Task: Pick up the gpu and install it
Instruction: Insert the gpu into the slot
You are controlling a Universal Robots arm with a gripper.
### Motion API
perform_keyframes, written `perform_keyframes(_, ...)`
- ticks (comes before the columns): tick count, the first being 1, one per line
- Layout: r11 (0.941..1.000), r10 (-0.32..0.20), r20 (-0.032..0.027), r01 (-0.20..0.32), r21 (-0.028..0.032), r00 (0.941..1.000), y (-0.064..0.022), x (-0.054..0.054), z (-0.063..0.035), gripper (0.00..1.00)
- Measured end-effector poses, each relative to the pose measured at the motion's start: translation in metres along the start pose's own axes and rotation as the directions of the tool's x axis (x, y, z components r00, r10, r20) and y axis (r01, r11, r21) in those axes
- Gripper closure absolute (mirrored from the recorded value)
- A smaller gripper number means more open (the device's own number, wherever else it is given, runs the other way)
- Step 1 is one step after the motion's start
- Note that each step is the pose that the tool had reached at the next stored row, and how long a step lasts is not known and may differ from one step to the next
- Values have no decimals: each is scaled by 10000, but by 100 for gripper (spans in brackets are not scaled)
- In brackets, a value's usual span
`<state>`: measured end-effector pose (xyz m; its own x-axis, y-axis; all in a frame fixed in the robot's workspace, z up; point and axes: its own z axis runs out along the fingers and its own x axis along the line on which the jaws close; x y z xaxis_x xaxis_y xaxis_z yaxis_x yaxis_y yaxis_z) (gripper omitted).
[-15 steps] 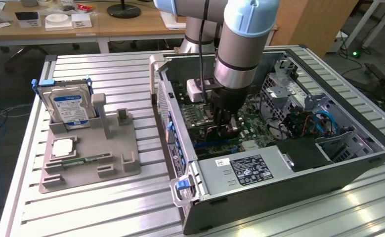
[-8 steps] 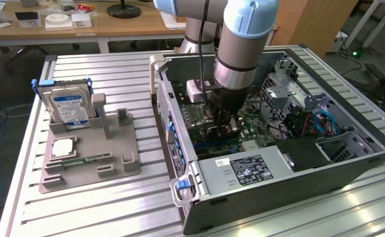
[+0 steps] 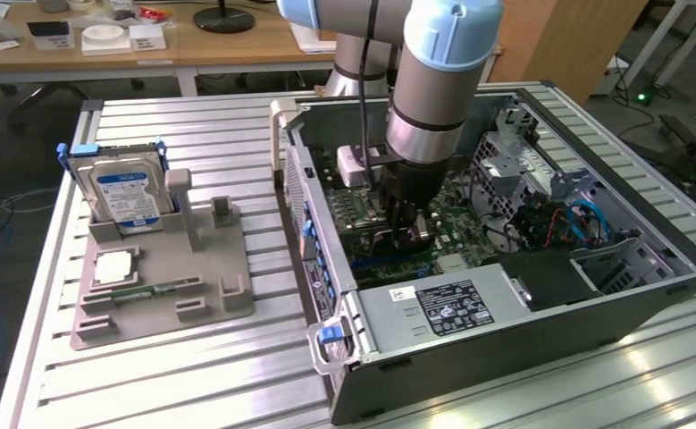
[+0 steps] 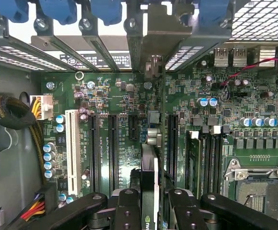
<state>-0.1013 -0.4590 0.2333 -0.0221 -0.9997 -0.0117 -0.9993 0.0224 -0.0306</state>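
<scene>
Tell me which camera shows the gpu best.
The wrist view: the gpu stands edge-on between the gripper fingers, over the motherboard slots. In the exterior view the arm hides most of it inside the case.

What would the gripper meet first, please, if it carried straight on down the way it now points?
Probably the motherboard: the gripper, shut on the gpu, points into the computer case; depth is unclear.

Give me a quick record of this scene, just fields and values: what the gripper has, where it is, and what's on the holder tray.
gripper: gripper shut on the gpu, card held edge-on between the fingers
position: inside the open computer case, above the motherboard and its expansion slots
gpu seating: cannot tell whether it is in a slot yet
holder tray: grey tray on the exterior view's left, carrying the hard drive upright and the memory stick lying flat
</scene>
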Motion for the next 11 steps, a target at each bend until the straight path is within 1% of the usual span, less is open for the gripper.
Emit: perform_keyframes(11, 10000, 0, 1, 0, 0, 10000, 0, 0, 0, 73)
